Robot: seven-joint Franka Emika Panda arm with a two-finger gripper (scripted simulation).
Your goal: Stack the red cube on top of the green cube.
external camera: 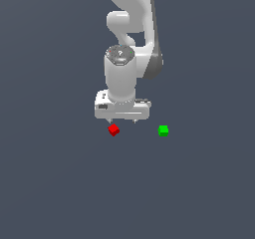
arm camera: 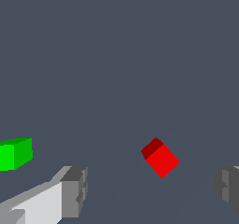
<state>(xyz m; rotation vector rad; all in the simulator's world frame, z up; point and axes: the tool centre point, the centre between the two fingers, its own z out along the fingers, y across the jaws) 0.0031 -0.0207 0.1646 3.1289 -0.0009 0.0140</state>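
Observation:
The red cube (external camera: 113, 130) lies on the dark grey floor, turned at an angle. The green cube (external camera: 163, 130) lies apart from it, toward the exterior view's right. My gripper (external camera: 122, 119) hangs from the white arm just above and behind the red cube, a little toward the exterior view's right of it. In the wrist view the red cube (arm camera: 160, 157) lies between the two widely spread grey fingertips (arm camera: 74, 191), nearer one of them, and touches neither. The green cube (arm camera: 15, 154) shows at the picture's edge, outside the fingers. The gripper (arm camera: 151, 190) is open and empty.
The flat dark grey floor (external camera: 60, 183) spreads all around the cubes. The white arm's upper links (external camera: 130, 24) rise behind the gripper.

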